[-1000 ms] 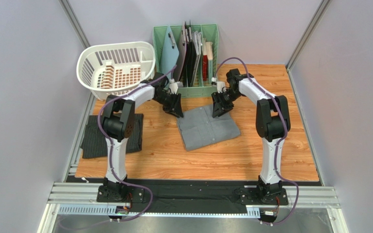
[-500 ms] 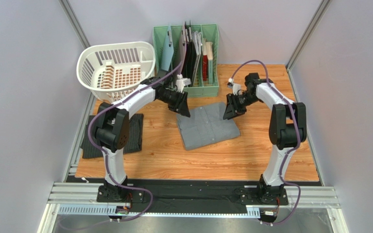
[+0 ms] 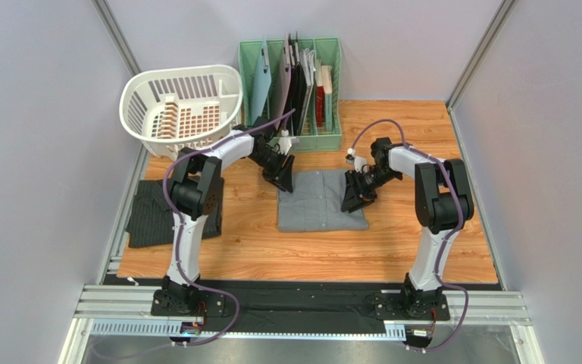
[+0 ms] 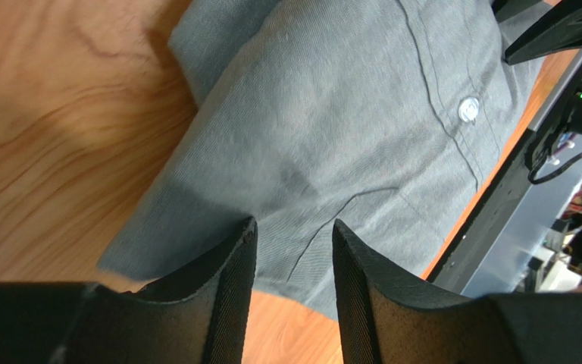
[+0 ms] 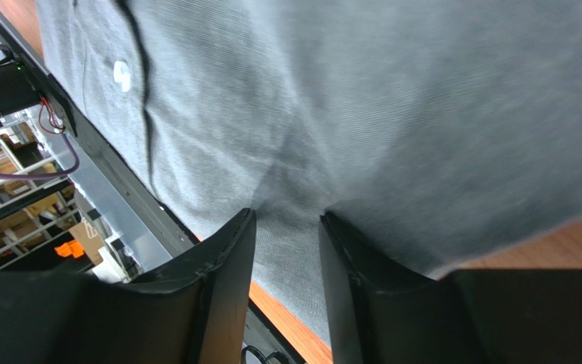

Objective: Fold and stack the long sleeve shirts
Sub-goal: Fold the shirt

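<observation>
The plain grey shirt (image 3: 318,203) lies folded into a flat rectangle at the middle of the wooden table. My left gripper (image 3: 282,178) is at its far left corner, jaws apart over the cloth (image 4: 347,114), nothing pinched between them. My right gripper (image 3: 351,197) is at the shirt's right edge, jaws likewise apart over the cloth (image 5: 392,98). The wrist views show the left gripper (image 4: 290,227) and the right gripper (image 5: 286,216) with grey fabric and a strip of wood in the gap. The dark pinstriped shirt (image 3: 146,216) lies folded at the table's left edge, partly behind the left arm.
A white slotted laundry basket (image 3: 182,106) stands at the back left. A green file rack (image 3: 290,83) with folders stands at the back middle, just behind the left gripper. Grey walls close in both sides; a metal rail (image 3: 301,303) runs along the near edge.
The grey shirt has turned from tilted to square and sits slightly nearer. The right gripper moved a little to the right, then nearer along the shirt's right edge. The left stayed at the far left corner.
</observation>
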Robot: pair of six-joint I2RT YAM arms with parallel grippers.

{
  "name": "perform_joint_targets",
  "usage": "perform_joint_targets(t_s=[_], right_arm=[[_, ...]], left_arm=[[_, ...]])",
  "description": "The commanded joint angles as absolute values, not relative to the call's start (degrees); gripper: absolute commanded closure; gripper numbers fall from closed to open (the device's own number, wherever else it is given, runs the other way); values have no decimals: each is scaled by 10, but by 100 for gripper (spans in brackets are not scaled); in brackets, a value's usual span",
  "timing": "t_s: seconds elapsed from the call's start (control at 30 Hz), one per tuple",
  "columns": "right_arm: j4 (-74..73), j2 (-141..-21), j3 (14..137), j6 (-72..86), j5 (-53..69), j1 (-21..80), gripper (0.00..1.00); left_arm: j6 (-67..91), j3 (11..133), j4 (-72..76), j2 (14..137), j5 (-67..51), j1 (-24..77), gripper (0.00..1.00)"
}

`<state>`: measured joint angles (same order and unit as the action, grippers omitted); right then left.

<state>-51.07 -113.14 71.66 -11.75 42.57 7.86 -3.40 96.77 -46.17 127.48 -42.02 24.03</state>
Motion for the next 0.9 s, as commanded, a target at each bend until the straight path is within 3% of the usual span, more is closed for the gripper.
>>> perform_joint_targets(t_s=[0.0,0.07,0.1,0.13,0.17,0.2,0.23,0.27,0.33,0.4,0.5,0.57,0.63,0.87], right_arm=[[-515,-1048,761,-109,446,71,56],[-530,-1003,769,-109,490,66,52],[-527,-945,764,-108,503,68,50],[-517,-913,739,-105,511,69,36],[-502,-881,722,-88,513,70,28],[-470,-818,707,-82,510,73,20],[-455,-794,691,-79,508,75,5],[-442,-770,670,-76,515,76,0],[-373,-729,639,-42,521,76,0],[-297,-725,600,58,530,75,0],[-327,-762,591,110,613,113,0],[-323,-764,570,131,643,148,0],[-230,-763,503,217,663,154,0],[-233,-863,474,175,695,152,0]], left_arm=[[-70,946,-448,1154,-465,233,49],[-62,882,-408,1050,-491,235,46],[-75,862,-403,1012,-496,241,39],[-85,844,-402,936,-484,259,38],[-90,806,-391,899,-468,271,36],[-84,786,-382,865,-456,280,23],[-70,766,-366,807,-459,291,1],[-51,713,-299,784,-475,292,1],[36,656,-210,737,-517,292,1],[175,587,-98,730,-466,287,1],[310,559,-27,797,-585,316,1],[355,526,68,815,-578,351,1],[386,505,116,836,-570,371,1],[552,461,316,973,-593,376,1]])
